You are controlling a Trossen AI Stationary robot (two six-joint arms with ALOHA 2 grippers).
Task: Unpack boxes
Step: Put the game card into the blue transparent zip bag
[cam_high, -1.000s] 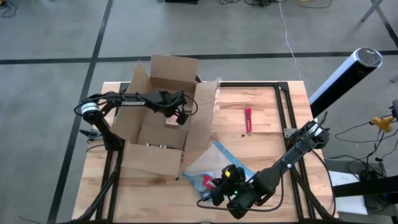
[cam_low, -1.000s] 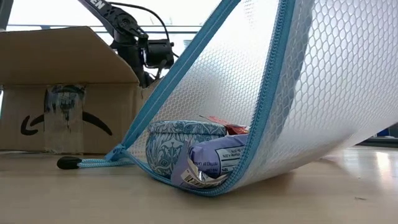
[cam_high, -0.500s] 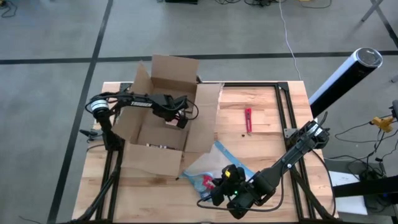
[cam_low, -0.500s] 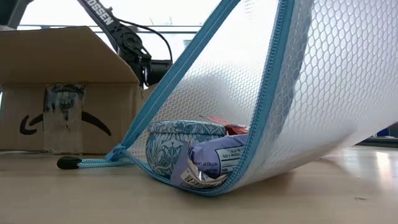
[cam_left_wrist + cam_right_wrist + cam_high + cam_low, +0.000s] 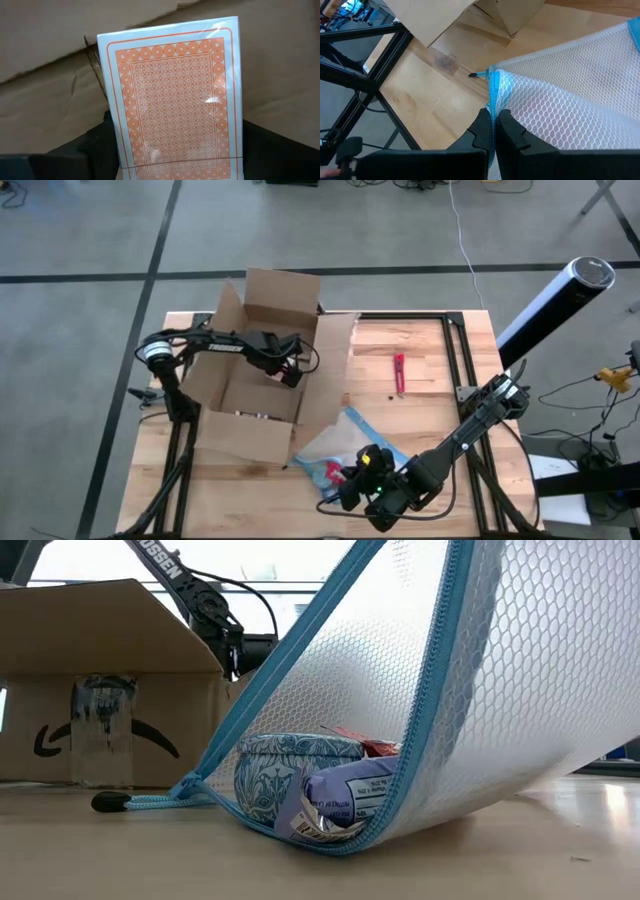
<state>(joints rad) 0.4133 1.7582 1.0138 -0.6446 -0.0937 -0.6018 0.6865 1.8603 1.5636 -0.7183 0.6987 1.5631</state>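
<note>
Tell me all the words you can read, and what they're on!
"TROSSEN": white letters on the left arm, over the box.
Wrapper in the pouch: print too small to read.
Box tape label: too smudged to read.
Card pack: pattern only, no words.

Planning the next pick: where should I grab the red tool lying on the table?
Take the red tool across its narrow middle, coming straight down from above. It lies flat on bare wood of the table, long axis running front to back, clear of the box and the mesh pouch.
</note>
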